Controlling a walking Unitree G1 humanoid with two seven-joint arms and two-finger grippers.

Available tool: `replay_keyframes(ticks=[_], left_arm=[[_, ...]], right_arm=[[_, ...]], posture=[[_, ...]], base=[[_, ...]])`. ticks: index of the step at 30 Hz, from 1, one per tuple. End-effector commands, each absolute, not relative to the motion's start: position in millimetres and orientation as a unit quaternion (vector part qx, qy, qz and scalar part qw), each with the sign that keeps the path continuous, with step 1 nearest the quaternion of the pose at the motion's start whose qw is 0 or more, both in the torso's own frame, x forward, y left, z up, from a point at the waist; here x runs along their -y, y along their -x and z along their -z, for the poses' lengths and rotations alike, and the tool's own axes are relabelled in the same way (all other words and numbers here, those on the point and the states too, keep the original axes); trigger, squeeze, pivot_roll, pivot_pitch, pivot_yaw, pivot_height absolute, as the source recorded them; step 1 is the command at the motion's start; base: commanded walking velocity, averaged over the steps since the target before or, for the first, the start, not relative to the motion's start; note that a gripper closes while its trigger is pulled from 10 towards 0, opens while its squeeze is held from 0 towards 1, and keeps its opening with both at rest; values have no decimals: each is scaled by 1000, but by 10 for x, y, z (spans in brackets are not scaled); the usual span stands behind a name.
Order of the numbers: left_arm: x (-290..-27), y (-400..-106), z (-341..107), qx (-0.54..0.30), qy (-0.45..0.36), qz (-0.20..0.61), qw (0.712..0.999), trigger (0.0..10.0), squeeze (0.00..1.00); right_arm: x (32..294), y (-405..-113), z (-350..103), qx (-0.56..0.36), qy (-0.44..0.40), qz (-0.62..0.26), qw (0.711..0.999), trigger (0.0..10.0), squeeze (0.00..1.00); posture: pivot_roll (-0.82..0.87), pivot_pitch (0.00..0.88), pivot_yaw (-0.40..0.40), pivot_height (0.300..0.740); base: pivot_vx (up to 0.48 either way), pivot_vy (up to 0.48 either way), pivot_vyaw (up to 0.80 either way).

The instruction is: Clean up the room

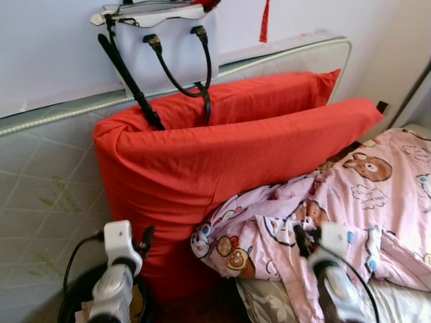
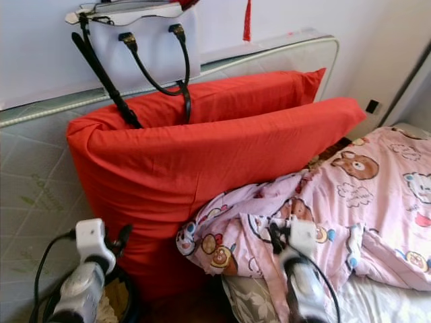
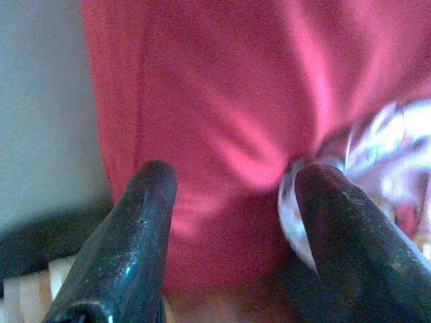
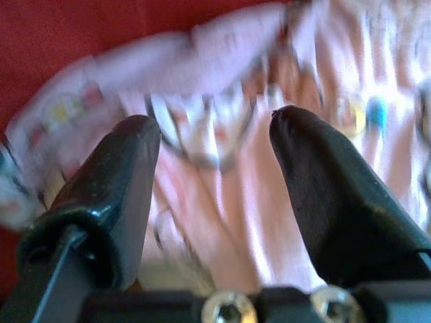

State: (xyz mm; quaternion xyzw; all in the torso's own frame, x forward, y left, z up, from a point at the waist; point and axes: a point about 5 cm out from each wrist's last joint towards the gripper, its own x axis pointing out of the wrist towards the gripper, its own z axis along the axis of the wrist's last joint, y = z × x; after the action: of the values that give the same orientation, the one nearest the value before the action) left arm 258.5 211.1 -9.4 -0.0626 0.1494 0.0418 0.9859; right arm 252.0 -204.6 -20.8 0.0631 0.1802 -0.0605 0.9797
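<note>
**A folded red cushion blocks the way to the wall**

One big red cushion (image 1: pixel 222 155), folded over on itself, stands on edge ahead of me, leaning back against a quilted mattress (image 1: pixel 40 195) that is itself propped against the white wall (image 1: pixel 47 47). On the mattress's top edge sits a white handbag (image 1: pixel 165 47), its black straps (image 1: pixel 131 81) hanging down into the cushion's fold. A red tassel (image 1: pixel 264 21) hangs on the wall beside it.

On my right is the bed, with a pink cartoon-print blanket (image 1: pixel 350 202) bunched up on it. Its crumpled end presses against the cushion's lower corner and spills over the bed's edge, where a patterned sheet (image 1: pixel 269 299) shows underneath.

My left gripper (image 3: pixel 232 195) hangs low in front of the cushion's lower left, jaws spread wide with nothing between them; in the left wrist view red fabric lies straight ahead and a fold of blanket shows beyond one finger (image 3: pixel 350 235). My right gripper (image 4: pixel 215 148) hovers just above the blanket, jaws likewise parted and empty, blanket folds ahead.

Down by my left arm I see a dark round bin (image 1: pixel 74 303) with a black cable looping over it. Between bin, cushion and bed only a narrow strip of dark floor (image 1: pixel 195 309) is open.
</note>
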Motion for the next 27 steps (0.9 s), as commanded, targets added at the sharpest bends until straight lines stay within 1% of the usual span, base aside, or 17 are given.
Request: replay_keyframes(ticks=[1,6,12,17,20,27], left_arm=[[-2064,-2731,-81,-101,48,-21,993,10000,0],[-2061,-2795,-198,-68,44,-22,996,10000,0],[-2034,-2831,-239,-61,36,-14,997,10000,0],[-2049,-2892,-334,-44,32,-8,998,10000,0],[-2106,-2925,-412,-31,29,-16,999,10000,0],[-2161,-2947,-455,-29,25,-21,999,10000,0]], right_arm=[[2062,-2660,58,-137,-69,64,986,10000,0],[2068,-2656,28,-119,-69,72,988,10000,0],[2110,-2617,63,-130,-65,88,985,10000,0],[2194,-2579,59,-122,-60,104,985,10000,0],[2240,-2543,68,-121,-57,114,984,10000,0],[2255,-2542,77,-130,-52,117,983,10000,0]], posture=[[13,0,-43,740],[3,0,-39,740],[1,0,-22,740],[3,0,-29,700],[0,0,-25,700],[-11,0,-24,700]], base=[[0,0,0],[0,0,0],[0,0,0],[0,0,0],[0,0,0],[0,0,0]])
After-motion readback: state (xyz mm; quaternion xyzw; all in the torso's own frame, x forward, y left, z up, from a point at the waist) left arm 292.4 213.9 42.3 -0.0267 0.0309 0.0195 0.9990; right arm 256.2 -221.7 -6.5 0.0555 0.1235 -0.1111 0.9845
